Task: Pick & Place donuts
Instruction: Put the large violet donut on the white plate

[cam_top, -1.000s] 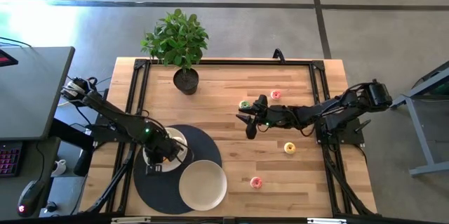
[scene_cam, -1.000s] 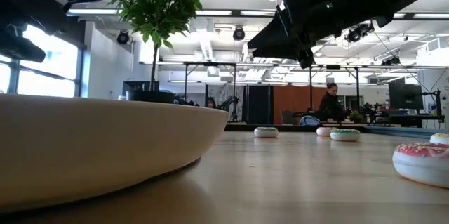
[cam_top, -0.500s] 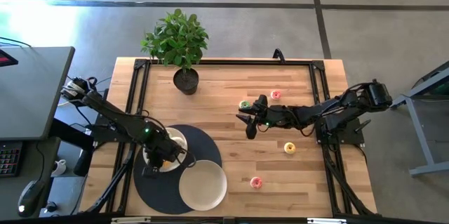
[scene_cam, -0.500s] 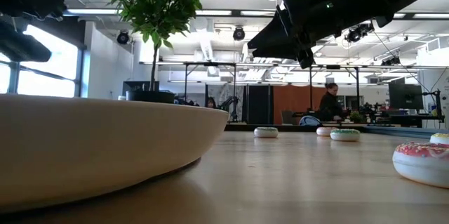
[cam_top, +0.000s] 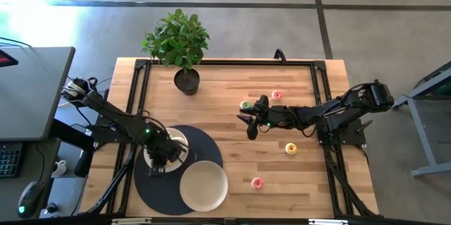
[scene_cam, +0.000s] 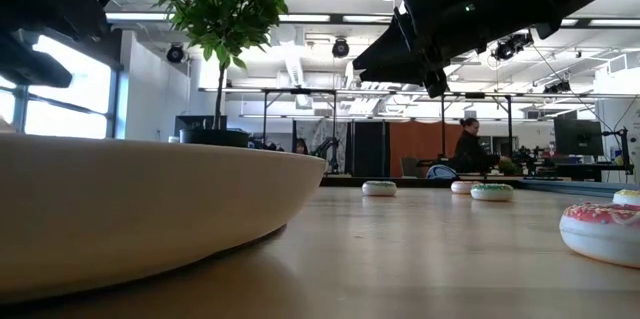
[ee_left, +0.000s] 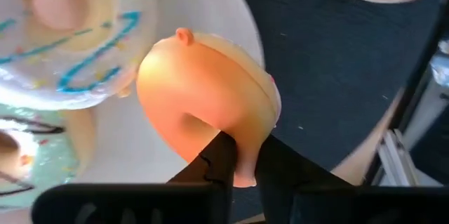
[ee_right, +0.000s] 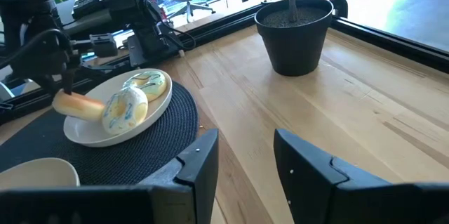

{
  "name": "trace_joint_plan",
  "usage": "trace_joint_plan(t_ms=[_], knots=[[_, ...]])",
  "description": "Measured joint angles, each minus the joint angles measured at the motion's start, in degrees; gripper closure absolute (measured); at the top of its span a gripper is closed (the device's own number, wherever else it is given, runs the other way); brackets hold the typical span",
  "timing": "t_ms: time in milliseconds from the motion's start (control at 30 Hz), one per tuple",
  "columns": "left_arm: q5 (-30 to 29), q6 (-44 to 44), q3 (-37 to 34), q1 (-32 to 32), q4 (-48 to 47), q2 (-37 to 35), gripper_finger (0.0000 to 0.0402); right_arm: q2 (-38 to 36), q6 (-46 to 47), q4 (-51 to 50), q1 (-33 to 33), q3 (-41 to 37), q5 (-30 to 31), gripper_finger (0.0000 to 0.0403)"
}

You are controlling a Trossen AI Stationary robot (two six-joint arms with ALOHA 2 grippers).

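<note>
While the left end effector [ee_left: 238, 155] keeps its fingers clenched on an orange donut [ee_left: 207, 104], it has shifted only slightly over the last second, hovering at the edge of the small white plate [cam_top: 179, 139] that sits on the dark round mat [cam_top: 204, 147]. In the left wrist view the donut hangs from the pinched fingers just above the plate's rim, next to a white donut with blue icing lines [ee_left: 70, 34] and a pale green donut [ee_left: 28, 150] already lying in the plate. The right wrist view shows the same scene from across the tabletop [cam_top: 225, 98]: the orange donut [ee_right: 78, 104] is held off the plate's side, not yet resting in it. So little has changed, which suggests the placing step is near its end, with the release not yet made.

The right end effector [ee_right: 242, 161] hangs in the air over the middle of the tabletop, fingers spread and holding nothing, unmoved across the last second. Four donuts are left loose on the wood: a green one [cam_top: 245, 105] and a pink one [cam_top: 277, 96] near it, a yellow one [cam_top: 290, 149] and another pink one [cam_top: 257, 183] closer to the front. A larger empty plate [cam_top: 203, 186] lies on the mat, and a potted plant [cam_top: 180, 45] stands at the back.
</note>
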Motion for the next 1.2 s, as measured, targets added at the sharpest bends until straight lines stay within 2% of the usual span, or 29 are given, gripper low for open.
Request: trace_joint_plan(t_ms=[100, 467, 767, 933, 1200], knots=[[-2.33, -1.61, 0.02, 0.00, -1.43, 0.01, 0.0340, 0.00, 0.00, -0.01, 0.00, 0.00, 0.00, 0.0269], [-4.15, -3.14, 0.02, 0.00, -10.62, 0.01, 0.0258, 0.00, -0.02, -0.01, 0.00, -0.02, 0.00, 0.0269], [-5.83, -2.93, 0.03, 0.00, -18.82, 0.01, 0.0234, 0.00, 0.00, -0.01, 0.00, -0.02, 0.00, 0.0269], [-10.48, -3.53, 0.02, 0.00, -21.36, 0.01, 0.0234, 0.00, -0.01, -0.01, 0.00, -0.02, 0.00, 0.0269], [-22.82, -3.42, 0.16, 0.02, -20.81, 0.01, 0.0234, 0.00, 0.00, 0.00, 0.00, -0.02, 0.00, 0.0269]])
